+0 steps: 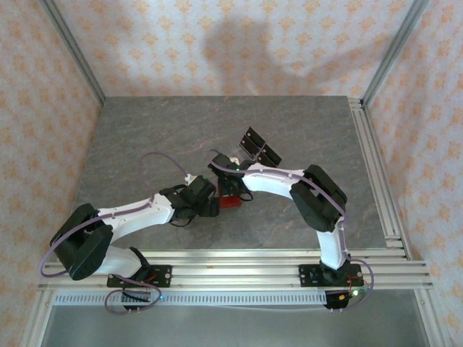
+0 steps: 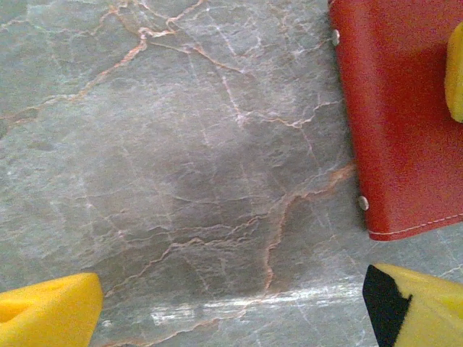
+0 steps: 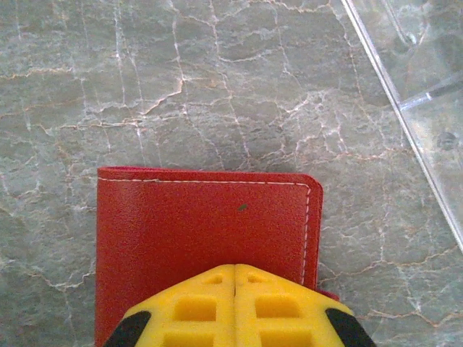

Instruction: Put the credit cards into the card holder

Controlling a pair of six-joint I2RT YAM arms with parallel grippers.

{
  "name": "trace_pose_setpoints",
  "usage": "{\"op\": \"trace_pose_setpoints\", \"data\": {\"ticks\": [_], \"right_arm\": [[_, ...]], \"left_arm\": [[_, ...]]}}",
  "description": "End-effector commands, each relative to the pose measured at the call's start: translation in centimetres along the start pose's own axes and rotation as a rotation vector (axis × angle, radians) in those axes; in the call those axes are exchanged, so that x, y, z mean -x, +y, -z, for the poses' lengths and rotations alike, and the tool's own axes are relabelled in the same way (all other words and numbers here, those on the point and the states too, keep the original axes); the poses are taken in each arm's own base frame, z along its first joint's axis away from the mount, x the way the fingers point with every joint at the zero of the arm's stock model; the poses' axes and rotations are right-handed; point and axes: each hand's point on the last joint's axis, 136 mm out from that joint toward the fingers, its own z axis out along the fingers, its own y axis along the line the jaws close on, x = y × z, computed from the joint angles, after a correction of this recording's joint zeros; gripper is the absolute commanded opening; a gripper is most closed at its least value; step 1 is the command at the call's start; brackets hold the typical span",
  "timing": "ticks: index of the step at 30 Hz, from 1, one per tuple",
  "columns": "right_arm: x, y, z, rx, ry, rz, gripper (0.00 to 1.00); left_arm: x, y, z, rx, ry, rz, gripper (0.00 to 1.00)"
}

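Note:
The card holder [image 3: 202, 224] is a red wallet with white stitching, lying closed and flat on the marble table. My right gripper [image 3: 235, 271] is shut, its yellow fingertips together over the wallet's far half, with nothing between them. In the left wrist view the card holder [image 2: 405, 123] lies at the upper right. My left gripper [image 2: 231, 311] is open wide just beside it, over bare marble. From above, the card holder [image 1: 230, 202] sits between the left gripper [image 1: 210, 204] and the right gripper [image 1: 228, 189]. The credit cards are hidden from view.
A clear plastic rack [image 1: 253, 148] holding black cards stands just behind the grippers; its clear edge [image 3: 419, 72] shows at the upper right of the right wrist view. Aluminium rails [image 1: 376, 166] run along the table's right and near edges.

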Motion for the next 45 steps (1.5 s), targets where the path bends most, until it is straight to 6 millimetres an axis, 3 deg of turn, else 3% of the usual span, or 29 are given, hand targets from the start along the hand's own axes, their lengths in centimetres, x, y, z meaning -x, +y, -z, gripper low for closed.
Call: {"op": "trace_pose_setpoints", "data": {"ticks": [1,7,18,22,30,41,45], "right_arm": [[-11.0,-3.9,-5.2,-0.193,0.351,0.138,0.0],[-12.3,-3.2,-5.9,-0.217,0.396,0.199,0.0],[-15.6,-0.7,-7.6,-0.078,0.568,0.196,0.0],[-15.5,0.0,-7.2,-0.029,0.567,0.159,0.0],[-11.6,0.9,-4.3,0.032,0.47,0.129,0.05],[-2.8,2.5,1.3,0.107,0.269,0.105,0.27],[-0.7,3.0,3.4,0.124,0.219,0.115,0.31]], "left_arm": [[-0.1,2.0,0.4,0.082,-0.013,0.02,0.94],[-0.1,2.1,0.5,0.086,-0.013,0.025,0.94],[-0.4,2.2,0.1,0.092,-0.002,0.025,0.94],[-0.3,2.0,0.0,0.091,0.0,0.02,0.94],[-0.1,1.7,-0.3,0.091,0.006,0.015,0.94],[0.3,1.2,-0.6,0.089,0.01,0.011,0.94],[0.3,1.1,-0.7,0.089,0.013,0.009,0.94]]}}
